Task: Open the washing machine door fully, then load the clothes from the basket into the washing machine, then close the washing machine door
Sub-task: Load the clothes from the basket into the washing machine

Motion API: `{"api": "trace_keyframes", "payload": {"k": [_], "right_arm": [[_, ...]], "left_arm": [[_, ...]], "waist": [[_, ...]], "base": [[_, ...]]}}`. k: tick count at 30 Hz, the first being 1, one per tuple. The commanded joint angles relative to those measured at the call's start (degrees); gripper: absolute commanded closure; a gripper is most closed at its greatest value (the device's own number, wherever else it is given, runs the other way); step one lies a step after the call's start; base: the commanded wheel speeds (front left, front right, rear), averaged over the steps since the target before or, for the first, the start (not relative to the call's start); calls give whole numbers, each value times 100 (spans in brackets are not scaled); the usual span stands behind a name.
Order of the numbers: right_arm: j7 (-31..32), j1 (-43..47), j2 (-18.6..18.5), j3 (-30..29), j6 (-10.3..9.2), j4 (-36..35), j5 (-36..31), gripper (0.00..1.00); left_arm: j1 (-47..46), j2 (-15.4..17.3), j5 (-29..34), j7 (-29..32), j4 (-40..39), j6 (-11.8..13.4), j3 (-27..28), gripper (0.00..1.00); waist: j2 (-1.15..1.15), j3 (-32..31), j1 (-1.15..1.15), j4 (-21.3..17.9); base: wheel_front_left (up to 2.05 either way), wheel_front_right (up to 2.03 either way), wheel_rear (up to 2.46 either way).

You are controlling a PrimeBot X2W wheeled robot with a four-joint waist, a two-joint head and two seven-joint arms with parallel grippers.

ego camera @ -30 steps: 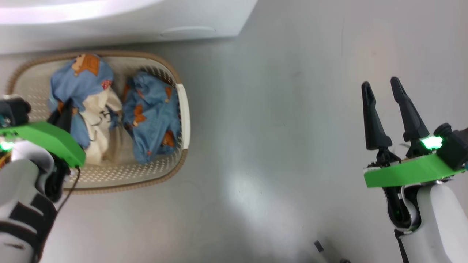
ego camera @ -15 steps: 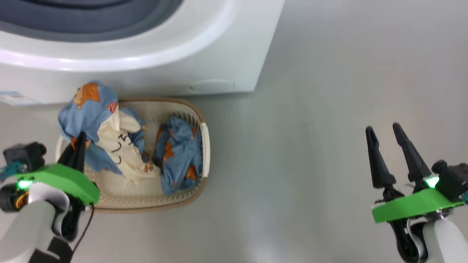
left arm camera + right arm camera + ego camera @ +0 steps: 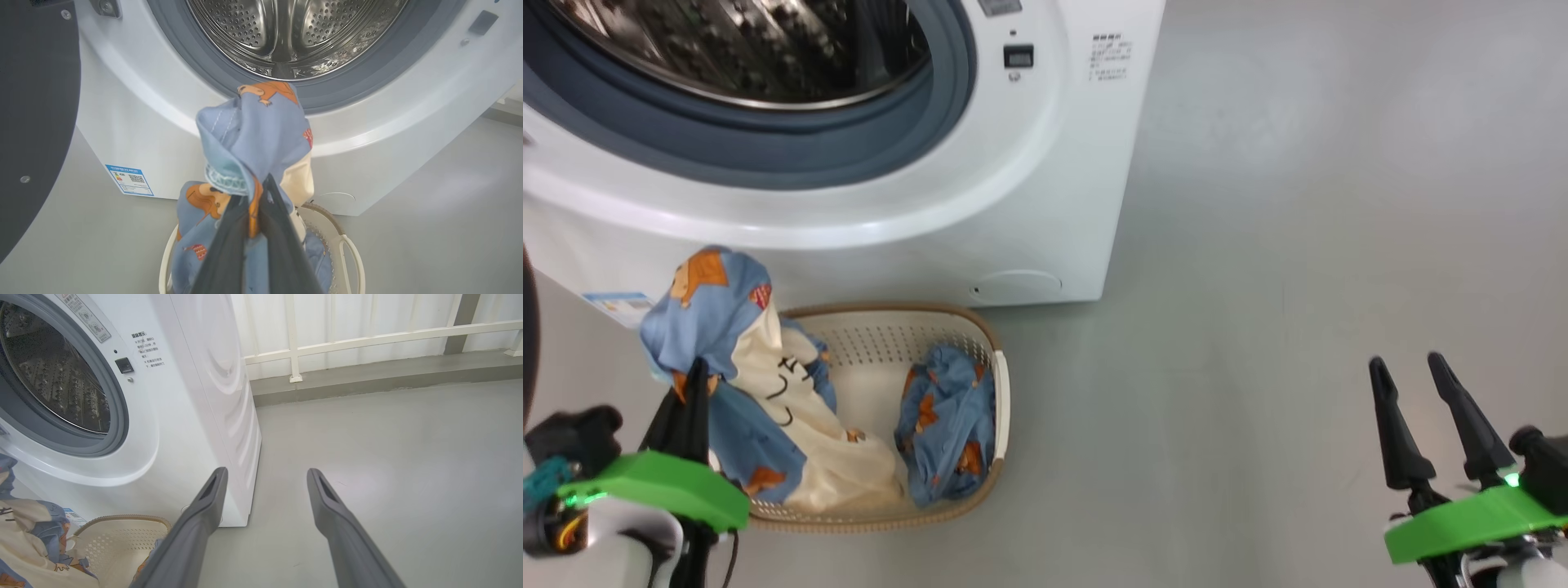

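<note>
One washing machine (image 3: 1045,188); on it one steel drum (image 3: 286,28), one grey gasket (image 3: 768,155), one dark door (image 3: 36,102), one blue label sticker (image 3: 129,180), one round flap (image 3: 1017,287). One basket (image 3: 890,309). Two bundles of clothes (image 3: 698,314): one mixes blue fabric with one white piece (image 3: 784,392), other is blue bundle (image 3: 947,425); number of separate blue pieces not clear. Two grippers, left gripper (image 3: 697,367) and right gripper (image 3: 1405,359), two dark fingers each.
</note>
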Motion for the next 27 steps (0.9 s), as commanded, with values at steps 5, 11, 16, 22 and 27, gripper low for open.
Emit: {"api": "trace_keyframes", "payload": {"k": [5, 11, 16, 22, 27], "right_arm": [[-27, 345, -146, -12, 16, -125, 75, 0], [-27, 583, -147, -127, 16, -191, 78, 0], [-27, 695, -135, -208, 16, -233, 76, 0], [-27, 736, -80, -245, 16, -268, 68, 0], [-27, 727, -40, -246, 16, -281, 58, 0]], "left_arm": [[497, 67, 231, -76, -696, -9, 582, 100], [1102, -101, 489, -76, -1412, -9, 959, 100], [1552, -255, 710, -76, -1939, -9, 1260, 100], [1916, -467, 904, -76, -2385, -9, 1494, 100], [1967, -526, 932, -76, -2500, -9, 1549, 100]], "waist": [[0, -476, 0, 31], [0, -598, 0, 4], [0, -616, 0, -35], [0, -584, 0, -78], [0, -536, 0, -76]], "base": [[0, 0, 0], [0, 0, 0], [0, 0, 0], [0, 0, 0], [0, 0, 0]]}}
